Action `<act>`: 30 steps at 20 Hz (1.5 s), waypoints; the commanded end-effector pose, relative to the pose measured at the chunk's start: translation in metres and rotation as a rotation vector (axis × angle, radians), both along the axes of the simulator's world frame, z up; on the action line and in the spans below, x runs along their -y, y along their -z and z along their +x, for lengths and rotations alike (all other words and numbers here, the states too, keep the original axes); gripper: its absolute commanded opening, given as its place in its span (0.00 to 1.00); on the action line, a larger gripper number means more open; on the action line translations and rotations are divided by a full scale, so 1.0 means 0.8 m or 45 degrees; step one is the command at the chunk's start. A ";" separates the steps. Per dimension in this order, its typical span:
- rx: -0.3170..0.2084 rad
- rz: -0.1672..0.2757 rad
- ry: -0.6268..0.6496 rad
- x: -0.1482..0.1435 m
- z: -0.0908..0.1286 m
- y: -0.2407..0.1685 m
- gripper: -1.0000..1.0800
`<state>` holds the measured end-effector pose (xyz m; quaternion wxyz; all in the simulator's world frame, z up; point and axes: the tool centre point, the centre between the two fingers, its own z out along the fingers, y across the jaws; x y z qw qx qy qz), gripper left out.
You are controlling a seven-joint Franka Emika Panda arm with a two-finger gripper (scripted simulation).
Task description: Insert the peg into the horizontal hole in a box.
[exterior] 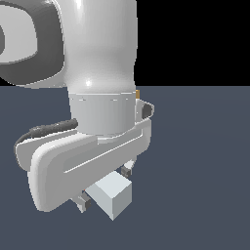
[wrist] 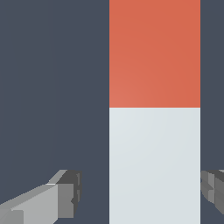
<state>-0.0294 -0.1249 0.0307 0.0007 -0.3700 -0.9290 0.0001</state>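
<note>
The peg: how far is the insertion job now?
Early. Done: the open gripper is lined up astride the peg, at its white half. In hand: the grasp, since one finger is clearly apart from the peg. Left: closing, lifting, inserting; only a sliver of the box is visible.

Exterior view: set very close to the arm (exterior: 97, 73), level with its wrist, which fills the frame. Wrist view: looks straight down onto the peg (wrist: 154, 112) at close range. Both views share the peg's white half and the fingertips (wrist: 70, 192) flanking it.

Peg (exterior: 113, 197) mostly behind the arm (exterior: 97, 73)
</note>
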 end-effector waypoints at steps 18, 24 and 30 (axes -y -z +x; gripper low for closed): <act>0.001 0.000 0.006 -0.002 0.000 0.010 0.00; 0.001 0.000 0.059 -0.011 -0.009 0.008 0.00; 0.001 0.000 0.163 -0.032 -0.027 0.003 0.00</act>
